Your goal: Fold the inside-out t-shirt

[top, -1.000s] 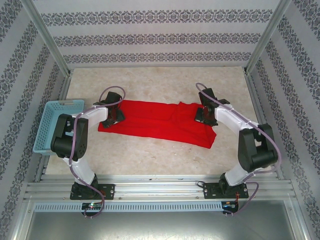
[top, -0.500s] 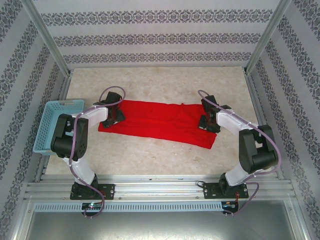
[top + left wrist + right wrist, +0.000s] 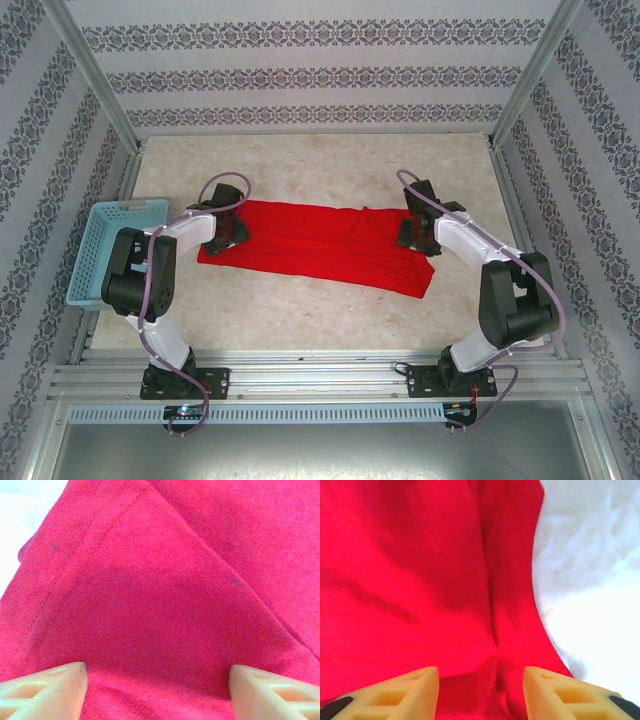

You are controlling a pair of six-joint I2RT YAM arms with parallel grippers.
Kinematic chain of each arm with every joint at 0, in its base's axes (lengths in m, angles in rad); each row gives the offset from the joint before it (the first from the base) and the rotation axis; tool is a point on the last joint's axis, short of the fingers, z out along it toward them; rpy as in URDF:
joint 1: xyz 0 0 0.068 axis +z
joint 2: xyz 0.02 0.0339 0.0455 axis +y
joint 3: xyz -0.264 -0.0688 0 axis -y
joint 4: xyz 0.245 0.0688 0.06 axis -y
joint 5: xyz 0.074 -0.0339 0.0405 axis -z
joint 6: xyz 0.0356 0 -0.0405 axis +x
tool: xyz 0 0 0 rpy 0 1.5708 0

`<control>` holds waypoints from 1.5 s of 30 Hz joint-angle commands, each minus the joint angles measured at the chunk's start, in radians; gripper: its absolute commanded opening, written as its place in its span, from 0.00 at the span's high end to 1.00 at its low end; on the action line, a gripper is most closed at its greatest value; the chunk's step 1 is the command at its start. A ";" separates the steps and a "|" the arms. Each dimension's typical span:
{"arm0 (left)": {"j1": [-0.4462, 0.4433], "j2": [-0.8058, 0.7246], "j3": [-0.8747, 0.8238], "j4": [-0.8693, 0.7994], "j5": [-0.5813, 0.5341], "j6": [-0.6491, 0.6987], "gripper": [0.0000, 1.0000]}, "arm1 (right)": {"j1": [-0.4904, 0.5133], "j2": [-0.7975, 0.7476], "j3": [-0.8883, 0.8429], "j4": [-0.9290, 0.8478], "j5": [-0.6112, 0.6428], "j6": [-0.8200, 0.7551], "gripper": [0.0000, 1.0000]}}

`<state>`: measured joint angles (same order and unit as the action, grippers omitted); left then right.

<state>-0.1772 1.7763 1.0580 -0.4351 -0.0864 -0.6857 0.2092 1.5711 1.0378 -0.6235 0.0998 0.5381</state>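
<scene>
Claws two, left claw (image 3: 156, 674) and right claw (image 3: 480, 676) both spread over one t-shirt (image 3: 310, 242); one basket (image 3: 100, 255).

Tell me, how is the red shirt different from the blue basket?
The t-shirt is bright red; the basket is light blue. The t-shirt is soft cloth spread flat, while the basket is a stiff mesh box with upright walls. The t-shirt lies across the middle of the table; the basket sits at its left edge. Both are one plain colour.
</scene>
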 commanded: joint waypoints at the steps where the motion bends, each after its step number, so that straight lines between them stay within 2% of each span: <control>1: -0.021 -0.043 0.034 -0.073 -0.033 0.026 0.25 | -0.002 0.008 0.077 -0.022 0.020 -0.031 0.44; 5: -0.082 -0.091 0.061 -0.110 -0.066 0.032 0.25 | -0.030 0.094 0.112 0.002 -0.041 -0.015 0.33; 9: -0.144 -0.063 0.095 -0.112 -0.056 0.029 0.25 | -0.052 0.185 0.143 0.014 -0.046 -0.011 0.24; 15: -0.159 0.054 0.137 -0.093 -0.035 0.017 0.25 | -0.043 0.264 0.156 0.023 -0.086 0.006 0.24; 21: -0.158 0.179 0.215 -0.104 -0.042 0.031 0.25 | -0.020 0.228 0.068 0.058 -0.093 0.034 0.24; 27: -0.158 0.195 0.247 -0.130 -0.076 0.054 0.25 | -0.062 0.142 0.028 0.028 -0.061 0.004 0.21; 28: -0.157 0.195 0.257 -0.145 -0.093 0.062 0.25 | -0.068 0.125 0.028 0.017 -0.047 -0.004 0.19; 30: -0.156 0.184 0.275 -0.175 -0.117 0.080 0.24 | -0.087 0.090 0.033 -0.008 -0.021 -0.020 0.06; 31: -0.156 0.171 0.277 -0.181 -0.116 0.084 0.24 | -0.098 0.077 0.030 -0.013 -0.015 -0.021 0.02; 36: -0.156 0.087 0.235 -0.154 -0.097 0.090 0.22 | -0.109 0.091 0.035 -0.005 -0.025 -0.025 0.02; 45: -0.150 0.094 0.184 -0.114 -0.072 0.082 0.22 | -0.075 0.201 0.022 0.048 -0.129 0.055 0.02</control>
<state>-0.3382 1.8778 1.2720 -0.5499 -0.1612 -0.6121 0.1127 1.7470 1.0702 -0.5888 0.0093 0.5537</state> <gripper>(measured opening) 0.779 0.979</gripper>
